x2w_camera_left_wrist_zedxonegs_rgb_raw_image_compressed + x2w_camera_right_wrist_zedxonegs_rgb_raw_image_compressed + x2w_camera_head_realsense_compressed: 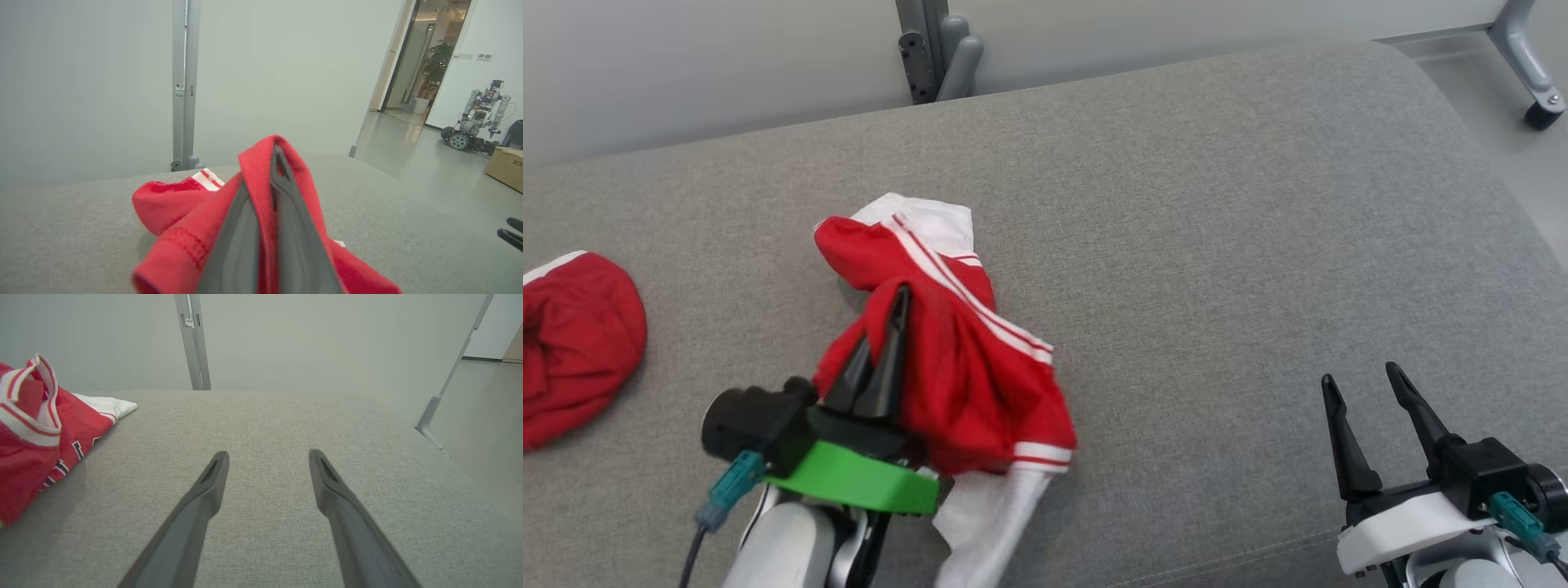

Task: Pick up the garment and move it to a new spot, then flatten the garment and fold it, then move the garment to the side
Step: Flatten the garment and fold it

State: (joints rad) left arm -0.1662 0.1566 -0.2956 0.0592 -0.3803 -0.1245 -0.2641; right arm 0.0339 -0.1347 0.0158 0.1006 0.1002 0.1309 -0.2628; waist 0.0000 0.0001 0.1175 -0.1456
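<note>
Closest to the lens at the bottom of the head view, the left gripper (889, 322) sits above its green collar with its two dark fingers pressed together on a fold of the garment (964, 384), a red shirt with white stripes and white sleeves. Its own wrist view shows the same grip: the left gripper (263, 171) has red cloth pinched between the fingers and wrapped over their tips, and the garment (171, 200) bunches up around them. Part of the shirt is raised by this grip, while the rest slumps in a crumpled heap on the grey cushion (1217, 245), left of the middle, with one white sleeve trailing toward the front edge. The right gripper (1361, 372) is low on the right, well apart from the shirt, its fingers spread wide with nothing between them. From its own wrist, the right gripper (268, 453) hangs over bare grey fabric, and the garment (28, 457) lies off to that view's left. A second red cloth (572, 343) lies at the cushion's far left edge. Behind the cushion stands a grey metal post (931, 49) against a pale wall.
</note>
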